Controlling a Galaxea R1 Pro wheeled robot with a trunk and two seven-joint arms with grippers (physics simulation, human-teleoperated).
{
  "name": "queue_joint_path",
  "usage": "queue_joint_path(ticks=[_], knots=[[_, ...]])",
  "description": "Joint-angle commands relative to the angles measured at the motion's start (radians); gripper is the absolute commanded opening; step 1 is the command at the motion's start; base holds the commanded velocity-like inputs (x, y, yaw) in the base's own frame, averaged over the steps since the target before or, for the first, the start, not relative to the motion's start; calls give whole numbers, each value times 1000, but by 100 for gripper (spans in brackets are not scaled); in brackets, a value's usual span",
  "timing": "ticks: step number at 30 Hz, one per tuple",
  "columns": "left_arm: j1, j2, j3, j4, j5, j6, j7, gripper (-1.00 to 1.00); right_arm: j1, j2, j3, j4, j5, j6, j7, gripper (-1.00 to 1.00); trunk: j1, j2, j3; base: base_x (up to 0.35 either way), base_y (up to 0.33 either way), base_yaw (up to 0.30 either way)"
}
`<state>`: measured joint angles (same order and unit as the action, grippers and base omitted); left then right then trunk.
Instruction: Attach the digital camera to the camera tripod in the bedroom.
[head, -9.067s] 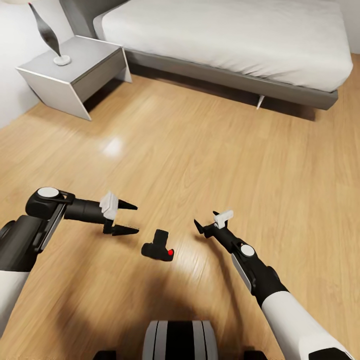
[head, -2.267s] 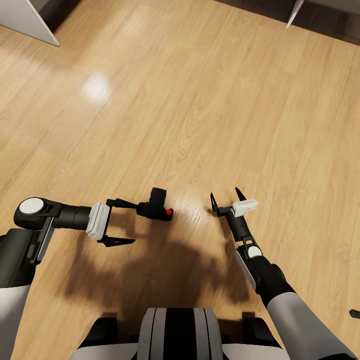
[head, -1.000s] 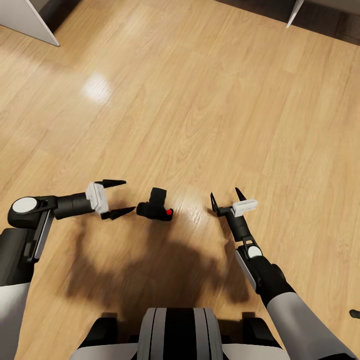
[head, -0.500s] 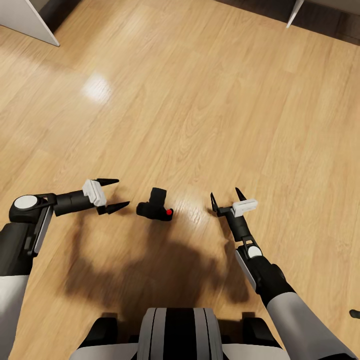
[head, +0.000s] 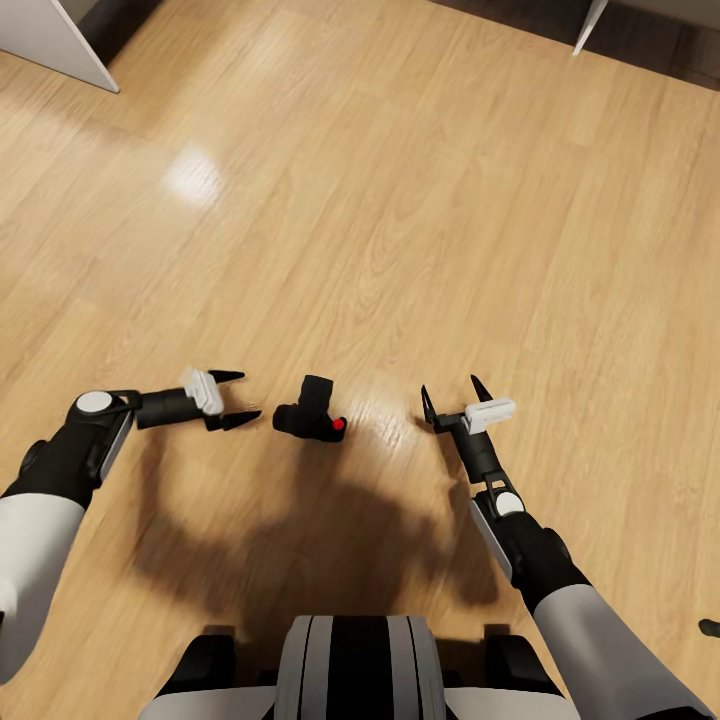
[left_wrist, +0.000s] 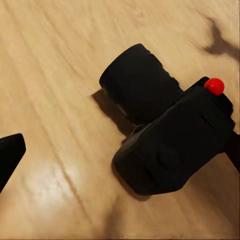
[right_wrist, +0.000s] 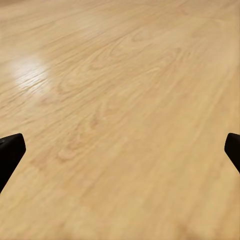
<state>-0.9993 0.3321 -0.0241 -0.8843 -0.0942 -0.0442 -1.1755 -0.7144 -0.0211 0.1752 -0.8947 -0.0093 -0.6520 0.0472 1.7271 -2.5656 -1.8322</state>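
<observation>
The digital camera (head: 311, 412) lies on the light wood floor, small and black, with its red button (head: 339, 425) at its right end and its stubby lens pointing away. My left gripper (head: 235, 398) is open just left of it, fingertips a short gap from the body. In the left wrist view the digital camera (left_wrist: 170, 140) looms close, with one fingertip (left_wrist: 9, 155) showing at the edge. My right gripper (head: 454, 396) is open to the right of the camera, over bare floor. The tripod is out of view.
A grey nightstand corner (head: 50, 40) is at the far left and a bed leg (head: 590, 25) at the far right. My base (head: 355, 665) sits at the near edge. A small dark object (head: 709, 628) pokes in at the near right.
My left arm has drawn back from the camera, then swung in low and forward so the open gripper points at the camera's left side. Camera and right arm have stayed put.
</observation>
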Motion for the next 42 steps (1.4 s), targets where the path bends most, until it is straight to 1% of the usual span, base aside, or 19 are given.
queue_joint_path(ticks=[1, 2, 3, 4, 5, 7, 13, 16, 18, 22, 24, 26, 28, 29, 31, 33, 36, 40, 42], knots=[[-1, 1, -16, 2, -8, -8, -1, 100, 0, -1, 1, 0, -1, -3, 2, 100, 0, 0, 0, 0, 0, 0], [-2, 1, -30, 3, -10, -10, -2, 100, 0, -1, 1, 0, -1, -2, 2, 100, 0, 0, 0, 0, 0, 0], [-3, 1, -53, 5, -14, -14, -2, 100, 0, 0, 1, 0, -1, -2, 2, 100, 0, 0, 0, 0, 0, 0], [-3, 1, -61, 6, -15, -15, -2, 100, 0, 0, 1, 0, -1, -2, 2, 100, 0, 0, 0, 0, 0, 0], [-4, 3, -85, 6, -19, -21, -3, 100, 0, 0, 1, 0, -1, -2, 2, 100, 0, 0, 0, 0, 0, 0], [-4, 3, -89, 7, -20, -28, -4, 100, 0, 0, 1, 0, -1, -2, 2, 100, 0, 0, 0, 0, 0, 0], [-4, 3, -108, 7, -21, -87, -29, 100, 0, 0, 1, 0, -1, -2, 2, 100, 0, 0, 0, 0, 0, 0], [-4, 3, -138, 5, -21, -107, -86, 100, 0, 0, 1, 0, -1, -2, 2, 100, 0, 0, 0, 0, 0, 0], [-7, 3, -147, 4, -21, -112, -120, 100, 0, 0, 1, 0, -1, -2, 2, 100, 0, 0, 0, 0, 0, 0], [-22, 4, -152, 5, -21, -114, -143, 100, 0, 0, 1, 0, -1, -1, 2, 100, 0, 0, 0, 0, 0, 0], [-45, 6, -153, 7, -21, -113, -152, 100, 0, 0, 1, 0, -1, -1, 2, 100, 0, 0, 0, 0, 0, 0], [-86, 11, -153, 11, -21, -109, -168, 100, 0, 0, 1, 0, -1, 0, 2, 100, 0, 0, 0, 0, 0, 0], [-105, 11, -154, 16, -21, -106, -178, 100, 0, 0, 1, 0, -1, 0, 2, 100, 0, 0, 0, 0, 0, 0], [-123, 12, -154, 22, -21, -104, -186, 100, 0, 0, 1, 0, -1, 0, 2, 100, 0, 0, 0, 0, 0, 0], [-150, 12, -154, 37, -21, -101, -193, 100, 0, 0, 1, 1, -1, 0, 2, 100, 0, 0, 0, 0, 0, 0], [-165, 12, -154, 46, -21, -100, -196, 100, 0, 0, 1, 1, -1, 0, 2, 100, 0, 0, 0, 0, 0, 0], [-207, 11, -154, 71, -21, -99, -202, 100, 0, 0, 1, 2, -2, 0, 2, 100, 0, 0, 0, 0, 0, 0], [-220, 6, -157, 78, -21, -99, -211, 100, 0, -1, 1, 2, -2, 0, 2, 100, 0, 0, 0, 0, 0, 0], [-223, -3, -165, 79, -21, -100, -225, 100, 0, -1, 1, 2, -2, 0, 2, 100, 0, 0, 0, 0, 0, 0]])
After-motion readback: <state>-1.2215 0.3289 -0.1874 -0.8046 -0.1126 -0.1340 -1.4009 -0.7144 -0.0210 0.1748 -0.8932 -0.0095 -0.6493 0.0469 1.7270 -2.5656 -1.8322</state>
